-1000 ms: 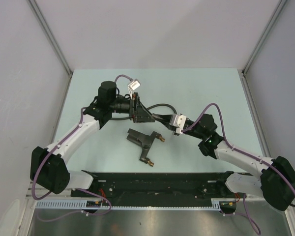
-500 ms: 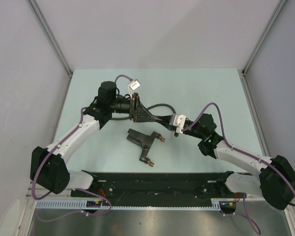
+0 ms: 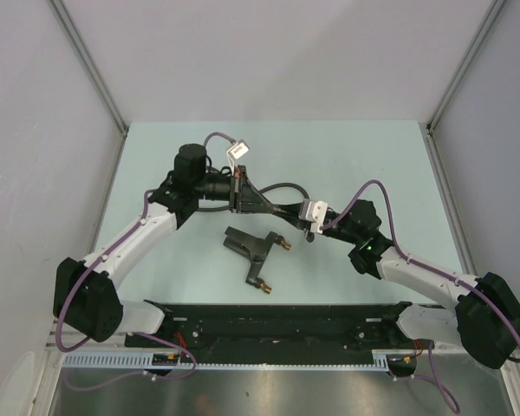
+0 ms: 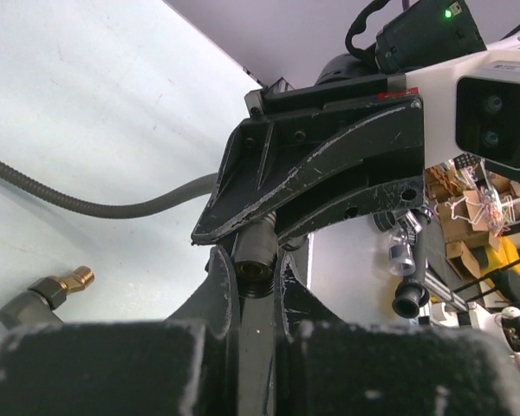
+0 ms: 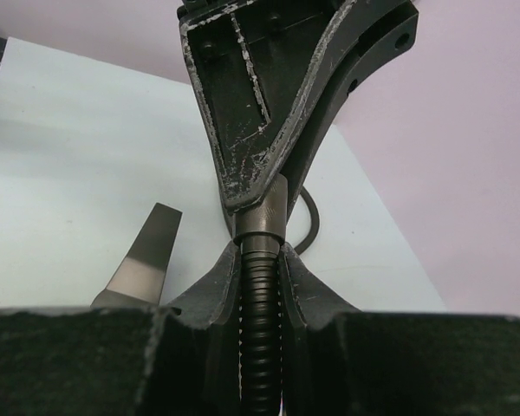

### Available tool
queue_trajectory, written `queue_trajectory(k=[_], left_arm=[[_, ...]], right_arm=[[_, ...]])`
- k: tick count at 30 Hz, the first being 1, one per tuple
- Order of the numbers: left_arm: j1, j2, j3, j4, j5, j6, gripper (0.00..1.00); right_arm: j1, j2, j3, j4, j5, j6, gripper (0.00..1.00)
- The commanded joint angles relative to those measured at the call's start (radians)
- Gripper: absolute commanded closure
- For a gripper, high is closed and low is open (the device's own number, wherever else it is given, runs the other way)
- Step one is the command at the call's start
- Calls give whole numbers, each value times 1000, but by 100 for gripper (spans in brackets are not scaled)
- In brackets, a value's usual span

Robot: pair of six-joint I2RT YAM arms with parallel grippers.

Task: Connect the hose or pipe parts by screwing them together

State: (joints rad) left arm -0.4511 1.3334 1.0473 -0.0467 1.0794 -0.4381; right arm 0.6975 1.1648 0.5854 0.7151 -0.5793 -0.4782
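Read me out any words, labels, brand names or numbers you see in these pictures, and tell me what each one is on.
No text can be read in any view.
The white block by the left wrist: too small to tell any marking.
The white camera housing: no print shows.
The clutter past the table: blurred, nothing legible.
The hose and forked fitting: no markings show.

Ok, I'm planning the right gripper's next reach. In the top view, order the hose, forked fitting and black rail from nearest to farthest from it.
1. hose: clamped in the right gripper itself.
2. forked fitting: lying to its left, toward the near side.
3. black rail: across the near edge.
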Motion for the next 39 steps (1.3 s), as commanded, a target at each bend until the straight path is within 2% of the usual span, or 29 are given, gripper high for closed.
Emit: queue_trajectory(k=[1,10,11,13,14,16,17,20,27,35,39], left_arm=[[-1,-19,-9,44,19,-7,100],[15,-36,-29,42,-35,-31,100],[15,-34,-32,77,-35,-39,100],[14,-30,-55,125,-24,-83,100],[14,-27,-61,154,-22,-96,100],[5,-25,-76,174,-22,-116,100],[2,-23,-81,185,-21,-119,99],[-8,-28,-90,195,-22,-128,100],[-18,-27,-96,225,-22,-154,100],[-23,-22,-99,245,-19,-169,100],[-23,-23,-99,251,-15,-175,100]], right_arm=[[-4,-10,-4,21,30,10,100],[-39,-57,-65,53,39,46,98],[-39,-56,-65,67,42,56,87],[-33,-51,-65,83,47,66,78],[-30,-50,-67,98,47,72,70],[-23,-45,-67,118,42,78,62],[-21,-45,-65,130,38,84,55],[-20,-50,-67,145,26,98,49],[-20,-28,-67,184,-5,115,50],[-9,-10,-65,219,-11,128,61],[-7,-1,-67,227,-13,131,62]])
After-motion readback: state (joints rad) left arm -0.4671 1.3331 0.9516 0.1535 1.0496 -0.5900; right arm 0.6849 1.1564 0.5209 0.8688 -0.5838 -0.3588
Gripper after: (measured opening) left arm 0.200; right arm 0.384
